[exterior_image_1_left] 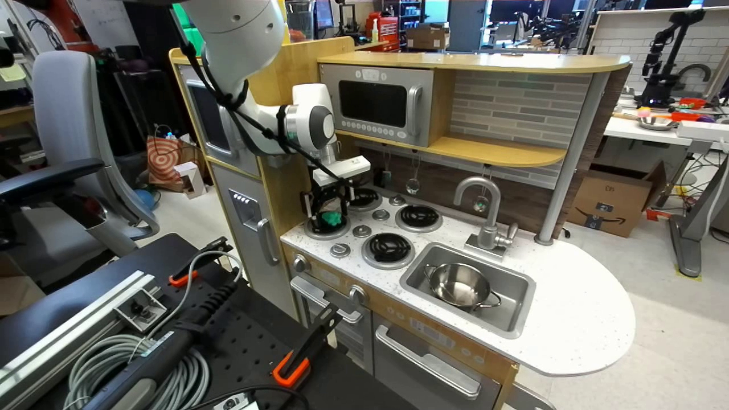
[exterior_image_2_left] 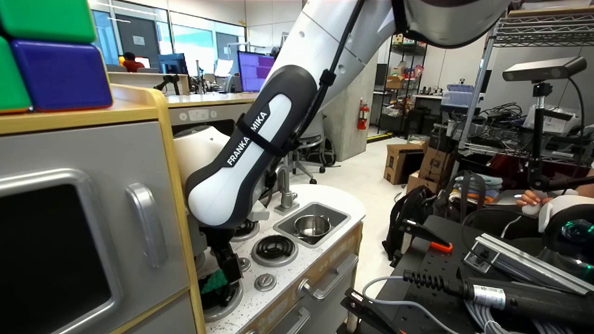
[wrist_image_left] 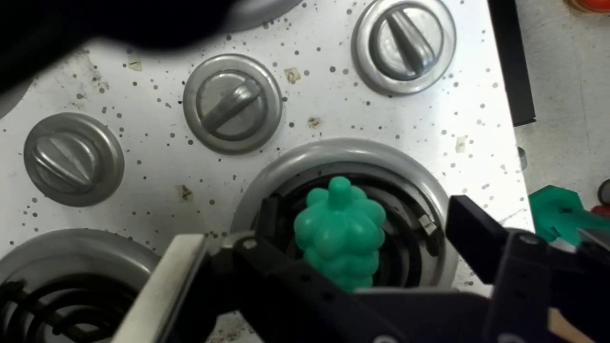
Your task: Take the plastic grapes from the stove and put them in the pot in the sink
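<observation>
The green plastic grapes (wrist_image_left: pixel 340 228) lie on a black burner of the white stove (exterior_image_1_left: pixel 350 265). They also show in both exterior views (exterior_image_1_left: pixel 331 218) (exterior_image_2_left: pixel 215 281). My gripper (wrist_image_left: pixel 369 224) is open around them, one finger on each side. The left finger in the wrist view is close to the grapes; a wide gap lies before the right finger. The lower end of the grapes is hidden behind the gripper. The gripper is low over this burner in an exterior view (exterior_image_1_left: pixel 330 209). The steel pot (exterior_image_1_left: pixel 459 283) stands in the sink (exterior_image_1_left: pixel 515 307), with nothing visible inside.
A tall grey cabinet (exterior_image_1_left: pixel 250 216) stands close beside the gripper. The microwave (exterior_image_1_left: pixel 373 105) and a wooden shelf (exterior_image_1_left: pixel 501 149) overhang the back. The faucet (exterior_image_1_left: pixel 491 213) rises behind the sink. A dark table (exterior_image_1_left: pixel 250 336) with cables and clamps is in front.
</observation>
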Controlling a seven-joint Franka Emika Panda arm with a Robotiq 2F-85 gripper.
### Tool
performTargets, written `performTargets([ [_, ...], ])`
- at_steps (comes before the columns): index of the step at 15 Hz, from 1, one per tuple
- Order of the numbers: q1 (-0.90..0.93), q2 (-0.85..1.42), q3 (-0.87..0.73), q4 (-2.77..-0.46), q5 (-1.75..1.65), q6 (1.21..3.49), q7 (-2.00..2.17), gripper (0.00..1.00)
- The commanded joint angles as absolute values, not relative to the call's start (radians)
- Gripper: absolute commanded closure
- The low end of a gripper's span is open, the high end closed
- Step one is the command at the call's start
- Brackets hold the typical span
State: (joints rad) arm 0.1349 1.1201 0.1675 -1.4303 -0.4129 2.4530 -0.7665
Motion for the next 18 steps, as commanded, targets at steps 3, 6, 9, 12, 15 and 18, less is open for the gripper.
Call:
performTargets([
  [3,0.167,1.189,0.153,-1.311,-0.391,2.396,-0.79,0.58],
  [6,0.164,1.187,0.151,-1.316,-0.392,2.402,-0.788,0.8],
  [9,0.146,1.166,0.154,-1.348,-0.386,2.41,-0.79,0.82],
  [12,0.099,1.069,0.157,-1.487,-0.37,2.45,-0.777,0.82],
  [15,0.067,0.981,0.125,-1.606,-0.371,2.504,-0.725,0.82],
  [18,0.03,0.883,0.073,-1.739,-0.38,2.554,-0.641,0.82],
])
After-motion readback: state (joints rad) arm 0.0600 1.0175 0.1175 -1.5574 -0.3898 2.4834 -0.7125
